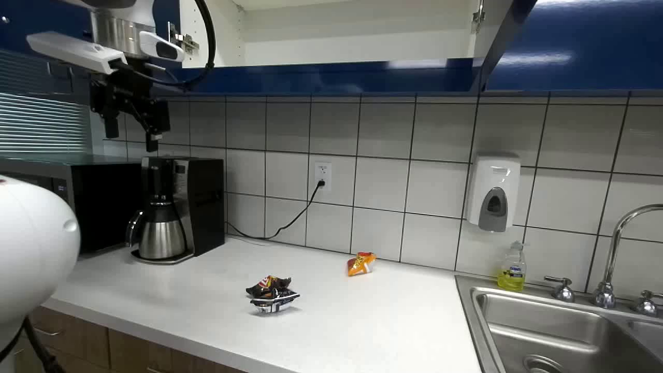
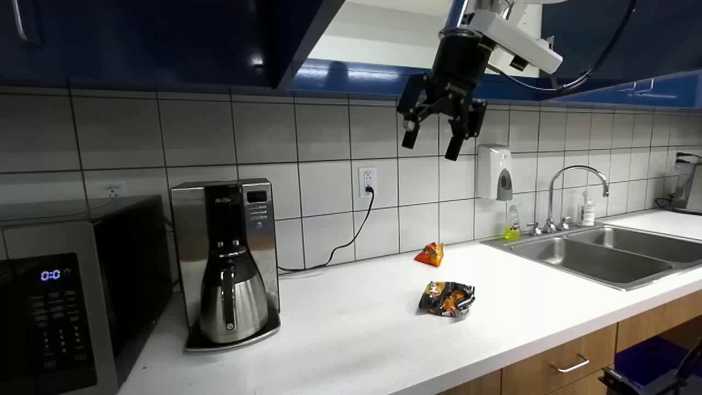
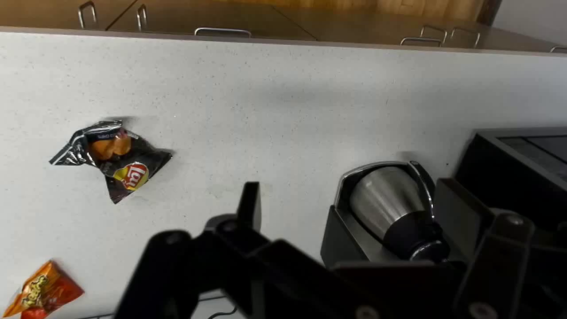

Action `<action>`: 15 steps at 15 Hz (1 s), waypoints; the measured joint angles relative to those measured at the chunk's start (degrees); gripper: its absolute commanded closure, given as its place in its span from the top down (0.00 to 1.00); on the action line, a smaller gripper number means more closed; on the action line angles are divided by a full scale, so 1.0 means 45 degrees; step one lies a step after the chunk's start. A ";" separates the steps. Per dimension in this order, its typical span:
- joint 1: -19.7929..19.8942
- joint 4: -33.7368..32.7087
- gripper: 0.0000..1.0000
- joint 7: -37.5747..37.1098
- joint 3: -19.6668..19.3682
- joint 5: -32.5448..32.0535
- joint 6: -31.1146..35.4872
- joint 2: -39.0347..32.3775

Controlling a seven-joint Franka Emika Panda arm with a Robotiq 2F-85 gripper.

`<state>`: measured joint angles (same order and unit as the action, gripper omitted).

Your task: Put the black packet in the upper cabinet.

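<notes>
Gripper (image 3: 352, 195) is held spread and empty, black packet (image 2: 447, 298) is seen on counter (image 2: 351, 340), well apart from coffee maker (image 2: 224, 219), and only the upper cabinet (image 1: 357, 44), higher than coffee maker, is found opened, so grasp, lift and placement are judged left.

both exterior views: facing tiled wall (image 1: 383, 181) | wrist view: overhead, looking down | all share: counter (image 1: 342, 316)

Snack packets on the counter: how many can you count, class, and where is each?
2. The black packet lies out on the counter; the orange packet lies farther back, near the tiled wall. Any behind the coffee maker could be hidden.
</notes>
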<state>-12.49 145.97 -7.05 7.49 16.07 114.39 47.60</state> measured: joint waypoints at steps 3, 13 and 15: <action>0.0000 -0.0001 1.00 0.0000 0.0000 0.0000 0.0000 -0.0011; 0.1184 -0.0007 1.00 0.0000 -0.0136 -0.1072 -0.0348 -0.0237; 0.1539 0.0009 1.00 0.0000 -0.0315 -0.1313 -0.0350 -0.0424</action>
<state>-5.56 146.01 -7.05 6.07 10.16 112.82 45.69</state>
